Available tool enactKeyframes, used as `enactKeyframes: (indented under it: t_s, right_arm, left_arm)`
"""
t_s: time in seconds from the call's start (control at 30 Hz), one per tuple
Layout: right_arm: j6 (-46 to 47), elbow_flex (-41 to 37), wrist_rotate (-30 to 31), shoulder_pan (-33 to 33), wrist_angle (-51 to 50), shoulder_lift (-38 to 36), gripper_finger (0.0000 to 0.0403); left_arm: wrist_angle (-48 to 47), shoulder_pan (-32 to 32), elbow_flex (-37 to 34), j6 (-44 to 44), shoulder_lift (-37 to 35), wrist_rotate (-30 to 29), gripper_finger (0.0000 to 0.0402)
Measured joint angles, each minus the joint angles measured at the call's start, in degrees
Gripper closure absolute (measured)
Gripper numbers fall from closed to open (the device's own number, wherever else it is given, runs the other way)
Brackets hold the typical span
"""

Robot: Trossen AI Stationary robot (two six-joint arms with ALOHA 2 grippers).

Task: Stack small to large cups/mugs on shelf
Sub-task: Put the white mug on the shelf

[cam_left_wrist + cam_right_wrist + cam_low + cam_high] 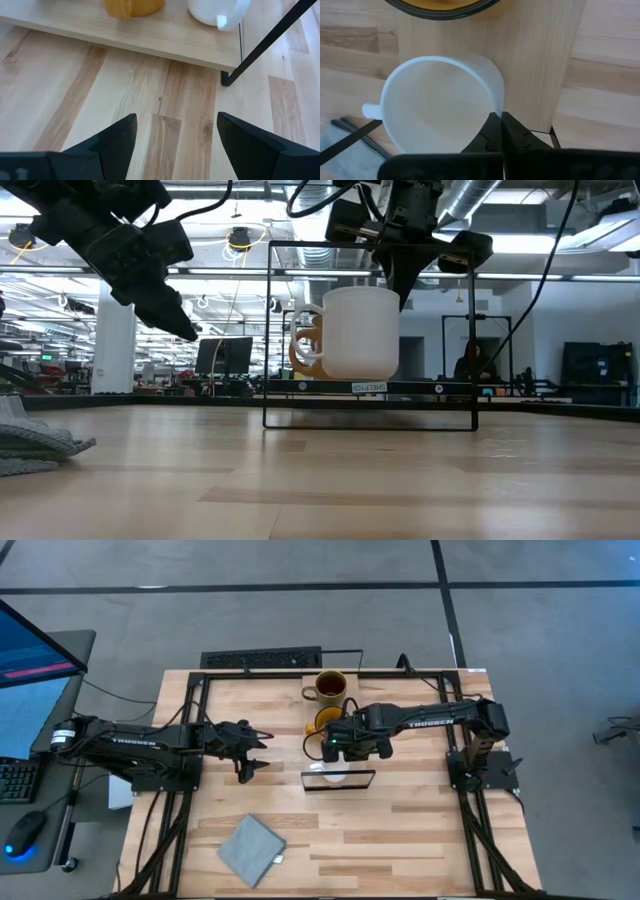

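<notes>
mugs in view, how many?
3. Dark brown mug at the far end of the shelf, yellow-orange mug mid-shelf, white mug at the wire-frame end, its rim pinched by the right gripper.

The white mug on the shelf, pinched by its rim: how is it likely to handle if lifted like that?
The white mug looks rigid with a smooth, glossy wall, so it may slip. The right gripper pinches only one spot of its rim, so it would probably swing or tilt when raised. Sitting at the shelf end near the wire frame, it could knock that.
</notes>
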Motion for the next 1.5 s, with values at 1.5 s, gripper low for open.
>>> enactKeyframes:
  t_s: [1.5]
  right_arm:
    - [-0.17, 0.04, -1.77, 0.02, 0.48, 0.0, 0.0347]
  left_arm:
    - [-0.04, 0.0, 0.0, 0.0, 0.0, 0.0, 0.0134]
